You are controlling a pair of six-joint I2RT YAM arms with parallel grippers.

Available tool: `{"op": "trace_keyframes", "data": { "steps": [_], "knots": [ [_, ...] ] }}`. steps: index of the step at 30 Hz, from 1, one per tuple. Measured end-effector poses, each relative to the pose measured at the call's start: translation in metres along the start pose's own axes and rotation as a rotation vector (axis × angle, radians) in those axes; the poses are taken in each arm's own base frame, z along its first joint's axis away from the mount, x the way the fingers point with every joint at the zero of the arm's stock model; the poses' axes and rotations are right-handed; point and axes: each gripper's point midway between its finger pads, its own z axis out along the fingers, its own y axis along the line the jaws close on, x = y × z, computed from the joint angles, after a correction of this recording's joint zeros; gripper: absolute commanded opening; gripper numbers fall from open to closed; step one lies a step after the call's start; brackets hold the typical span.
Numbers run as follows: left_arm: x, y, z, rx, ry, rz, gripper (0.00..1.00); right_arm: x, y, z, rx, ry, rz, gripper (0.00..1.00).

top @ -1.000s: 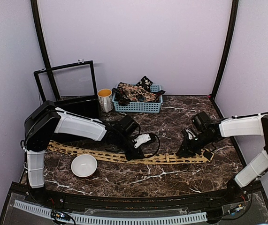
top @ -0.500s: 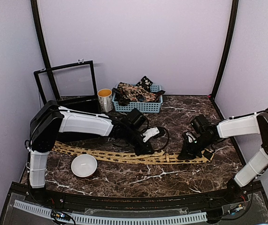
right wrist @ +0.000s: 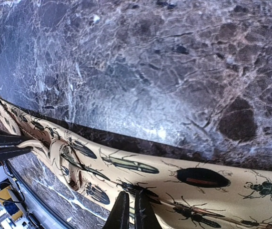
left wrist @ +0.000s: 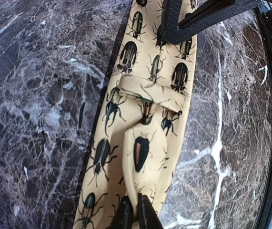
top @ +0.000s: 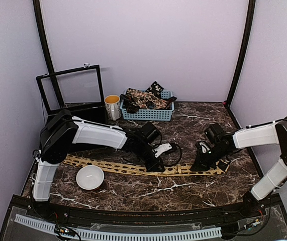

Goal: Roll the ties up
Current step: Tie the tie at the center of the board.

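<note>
Left gripper (left wrist: 135, 215), now shifted rightward along the mustard-tan beetle-printed fabric tie (top: 108, 165), pinches a raised fold; right gripper (right wrist: 128, 212) is clamped on the tie, which lies across the dark marble table (top: 183, 188).

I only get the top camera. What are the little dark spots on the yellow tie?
Observer: Close up in the left wrist view, the yellow tie is printed with beetles, with legs and feelers.
Operator: Cool! Is the left claw really grabbing it?
Observer: Yes. The left claw is shut and pinches up a thin ridge of the cloth.
Operator: And the right claw?
Observer: The right claw is shut on the cloth too, in its own wrist view.
</note>
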Motion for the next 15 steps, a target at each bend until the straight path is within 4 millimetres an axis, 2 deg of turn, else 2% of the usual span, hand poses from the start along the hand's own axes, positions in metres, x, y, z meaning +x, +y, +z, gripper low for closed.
{"op": "trace_keyframes", "data": {
  "steps": [15],
  "knots": [
    [-0.018,-0.007,0.018,0.061,-0.034,-0.03,0.06,0.0,0.0,0.0,0.0,0.0,0.004,0.07]
  ]
}}
